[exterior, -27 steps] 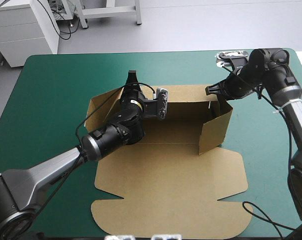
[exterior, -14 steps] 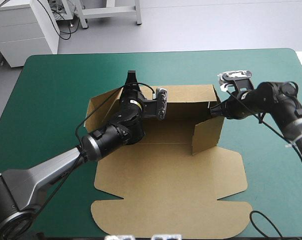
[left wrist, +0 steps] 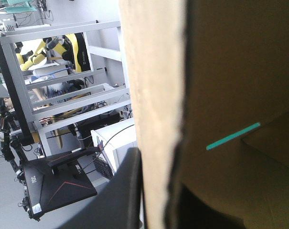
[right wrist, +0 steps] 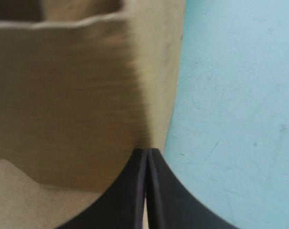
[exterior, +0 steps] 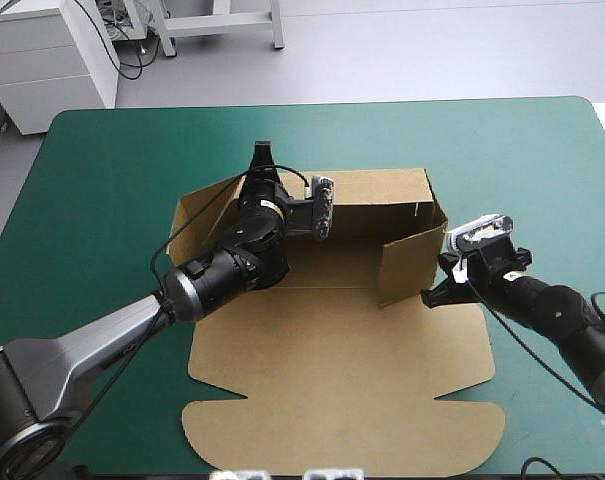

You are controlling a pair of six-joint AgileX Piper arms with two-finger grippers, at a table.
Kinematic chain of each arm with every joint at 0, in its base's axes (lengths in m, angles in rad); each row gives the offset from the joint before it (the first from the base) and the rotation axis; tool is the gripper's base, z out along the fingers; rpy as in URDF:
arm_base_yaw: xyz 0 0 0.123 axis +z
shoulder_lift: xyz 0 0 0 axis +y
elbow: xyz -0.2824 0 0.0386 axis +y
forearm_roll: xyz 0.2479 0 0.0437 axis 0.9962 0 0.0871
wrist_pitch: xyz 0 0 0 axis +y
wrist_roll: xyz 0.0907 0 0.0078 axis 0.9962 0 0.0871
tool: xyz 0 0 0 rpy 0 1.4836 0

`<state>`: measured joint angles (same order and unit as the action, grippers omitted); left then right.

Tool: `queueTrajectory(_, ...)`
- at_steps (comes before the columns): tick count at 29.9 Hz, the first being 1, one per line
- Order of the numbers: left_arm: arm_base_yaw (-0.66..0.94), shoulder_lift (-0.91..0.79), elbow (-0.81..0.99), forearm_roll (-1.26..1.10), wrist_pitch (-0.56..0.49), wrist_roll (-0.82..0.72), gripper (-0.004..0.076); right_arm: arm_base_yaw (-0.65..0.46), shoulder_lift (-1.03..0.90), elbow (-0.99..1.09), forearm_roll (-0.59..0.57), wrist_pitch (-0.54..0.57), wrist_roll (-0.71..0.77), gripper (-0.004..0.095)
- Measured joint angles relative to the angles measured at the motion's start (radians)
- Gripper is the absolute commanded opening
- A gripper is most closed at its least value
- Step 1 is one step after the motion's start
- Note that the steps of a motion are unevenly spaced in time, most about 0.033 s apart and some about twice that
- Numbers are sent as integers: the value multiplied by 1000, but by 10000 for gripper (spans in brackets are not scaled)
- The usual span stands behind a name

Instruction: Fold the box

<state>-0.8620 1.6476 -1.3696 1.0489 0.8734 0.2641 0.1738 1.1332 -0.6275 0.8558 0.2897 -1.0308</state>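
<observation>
Left gripper (exterior: 263, 158): fingers nearly together, pinching the far wall of the box (exterior: 342, 370).
Right gripper (right wrist: 146, 151): fingers pressed together, tip at the raised right wall.
Box: mid-table on the teal-green cover (exterior: 112, 150), lid flat.

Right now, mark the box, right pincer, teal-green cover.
box (exterior: 342, 340): high view, flat near panel.
right pincer (right wrist: 146, 153): right wrist view, where fingertips meet.
teal-green cover (exterior: 122, 160): high view, bare far-left area.

R fingers (right wrist: 126, 198) just beside right wall of box (exterior: 332, 370).
</observation>
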Motion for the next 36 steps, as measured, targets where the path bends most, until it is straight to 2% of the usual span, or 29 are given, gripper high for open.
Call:
queueTrajectory(4, 0, 0, 0, -2, 0, 0, -8, 0, -25, 66, 214, -14, -286, 12)
queueTrajectory(6, 0, 0, 0, -3, 0, 0, -8, 0, -28, 73, 290, -16, -381, 109)
queueTrajectory(9, 0, -1, -1, -4, 1, 0, -8, 0, -29, 75, 349, -14, -479, 344)
queueTrajectory(10, 0, -1, -1, -4, 1, 0, -8, 0, -29, 75, 359, -14, -497, 385)
queueTrajectory(11, 0, -1, -1, -4, 1, 0, -8, 0, -29, 75, 366, -13, -509, 386)
queueTrajectory(15, 0, -1, -1, -7, 8, 0, -8, 0, -30, 75, 375, 23, -524, 287)
queueTrajectory(17, 0, -1, -1, -8, 9, 0, -8, 0, -30, 75, 377, 46, -526, 188)
queueTrajectory(20, 0, -1, -1, -14, 9, 0, -8, 0, -32, 75, 380, 59, -523, -17)
queueTrajectory(29, 0, -1, -1, -15, 10, 0, -8, 0, -181, 38, 380, 83, -421, -13)
queueTrajectory(36, 0, -2, -1, -15, 11, 0, -8, 0, -299, -177, 354, 86, -338, -14)
